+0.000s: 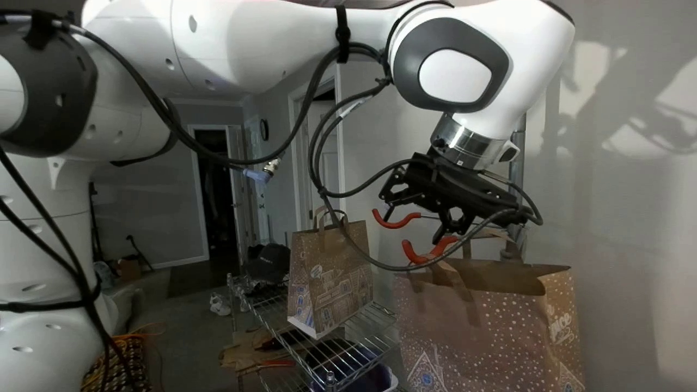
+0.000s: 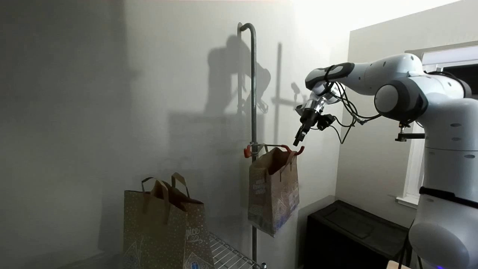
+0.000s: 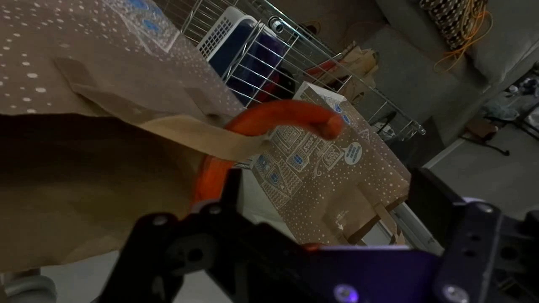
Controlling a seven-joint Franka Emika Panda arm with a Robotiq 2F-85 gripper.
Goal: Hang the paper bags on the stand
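Clearly one bag [image 2: 274,190] hangs from the stand [image 2: 254,93]. Gripper [image 3: 332,195] spread wide, empty, near the hook [image 3: 286,111]. Other bag [image 1: 333,283] upright on wire surface [image 2: 230,253], lower, past the hook; next reach probably down to its handles [image 2: 180,178].

White arm [image 1: 245,49], smooth and rounded, with a grey-and-white oval joint cap [image 1: 456,75] — black strap [image 1: 342,32], looping black cables [image 1: 239,162], polished silver collar [image 1: 466,142] — and a black claw [image 1: 413,225] whose purple plate [image 3: 374,269] bears a round-headed screw [image 3: 346,293].
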